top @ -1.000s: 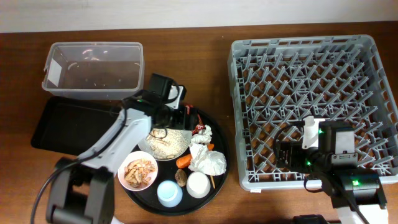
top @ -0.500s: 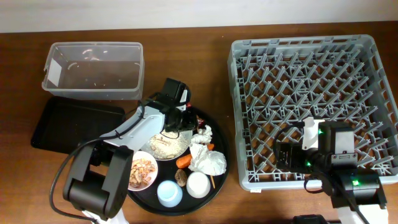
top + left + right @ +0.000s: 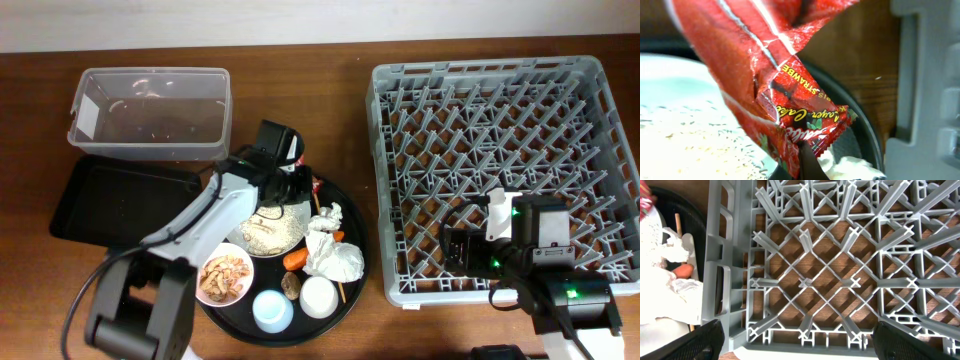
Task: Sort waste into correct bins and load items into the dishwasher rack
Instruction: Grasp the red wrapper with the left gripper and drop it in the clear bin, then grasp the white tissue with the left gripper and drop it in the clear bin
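A red strawberry-candy wrapper (image 3: 765,75) fills the left wrist view, hanging over the rice plate (image 3: 685,130). My left gripper (image 3: 801,150) is shut on its lower edge; one dark finger (image 3: 809,165) shows beneath it. In the overhead view the left gripper (image 3: 293,186) sits over the back of the round black tray (image 3: 347,205). The grey dishwasher rack (image 3: 490,140) stands at the right. My right gripper (image 3: 465,250) hovers over the rack's front-left corner, open and holding nothing, with its fingers (image 3: 700,340) spread wide in the right wrist view (image 3: 807,345).
The tray holds the rice plate (image 3: 268,232), a bowl of food scraps (image 3: 223,278), a blue cup (image 3: 272,310), a white cup (image 3: 318,296), a crumpled napkin (image 3: 332,255) and an orange piece (image 3: 295,260). A clear bin (image 3: 150,110) and a flat black bin (image 3: 110,200) stand at the left.
The left gripper went from open to shut on the red wrapper and shifted slightly right over the tray. The right arm has not moved.
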### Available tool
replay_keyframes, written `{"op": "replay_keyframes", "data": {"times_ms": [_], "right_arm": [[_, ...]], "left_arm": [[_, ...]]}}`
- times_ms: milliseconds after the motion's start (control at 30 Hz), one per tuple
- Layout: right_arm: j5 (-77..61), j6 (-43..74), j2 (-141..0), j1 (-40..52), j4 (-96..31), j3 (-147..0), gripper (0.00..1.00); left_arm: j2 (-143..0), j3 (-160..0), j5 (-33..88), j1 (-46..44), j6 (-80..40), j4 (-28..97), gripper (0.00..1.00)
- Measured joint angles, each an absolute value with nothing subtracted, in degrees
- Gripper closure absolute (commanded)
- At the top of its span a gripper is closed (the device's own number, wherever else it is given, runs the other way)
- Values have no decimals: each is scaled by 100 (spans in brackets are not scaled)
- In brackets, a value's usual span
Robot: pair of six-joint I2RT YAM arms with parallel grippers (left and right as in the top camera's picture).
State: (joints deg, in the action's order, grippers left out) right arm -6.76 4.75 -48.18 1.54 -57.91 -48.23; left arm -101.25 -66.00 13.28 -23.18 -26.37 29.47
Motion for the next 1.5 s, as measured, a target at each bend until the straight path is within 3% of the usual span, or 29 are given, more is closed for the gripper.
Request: {"op": "replay_keyframes", "data": {"times_ms": [133, 233, 400, 533, 567, 600, 733, 800, 933, 1067, 1167, 1300, 1333, 1400, 1500], "right_arm": [[-676, 475, -4818, 154, -5791, -4823, 2], [-676, 473, -4818, 154, -5791, -4823, 2], [-676, 475, -4818, 154, -5802, -4823, 2], [-676, 478, -4823, 154, -5802, -4823, 2], [-676, 475, -4823, 154, -5822, -4823, 2], [-676, 475, -4823, 154, -5835, -4823, 2], [-676, 475, -4823, 154, -5833, -4823, 2], [-676, 475, -4823, 154, -5830, -4823, 2], [-808, 478, -4825, 154, -5837, -4831, 2], [-875, 475, -4823, 154, -5848, -4845, 2], [-749, 596, -4823, 154, -5857, -4845, 2], [-381, 908, -4823, 154, -5909, -4845, 2], [-360, 913, -4823, 154, -5924, -4845, 1], [-344, 923, -4823, 154, -5966, -4845, 2], [-342, 926, -4823, 154, -5983, -4847, 2]], "left_arm": [[-9491, -6604, 976, -2233, -2397, 2952, 99], [-9006, -6869, 499, -1466, -2215, 2912, 99], [-9004, -7120, 95, 141, -1977, 1765, 99], [-9657, -7137, 19, 539, -1925, 945, 99], [-9974, -7137, 10, 561, -1922, 738, 73], [-10158, -7137, 10, 563, -1922, 683, 32], [-10302, -7137, -5, 561, -1470, 613, 23], [-10302, -7190, -5, 561, -1120, 858, 1], [-9904, -7581, -62, 141, -875, 3026, 1], [-9052, -7701, 436, -1337, -851, 4882, 1], [-9089, -7485, 781, -2270, -851, 5443, 1], [-9203, -6759, 878, -3173, -854, 5269, 6], [-9242, -6541, 880, -3262, -851, 5002, 18], [-9428, -6331, 880, -3315, -840, 4602, 27], [-9804, -6320, 882, -3323, -836, 4355, 52]]}}
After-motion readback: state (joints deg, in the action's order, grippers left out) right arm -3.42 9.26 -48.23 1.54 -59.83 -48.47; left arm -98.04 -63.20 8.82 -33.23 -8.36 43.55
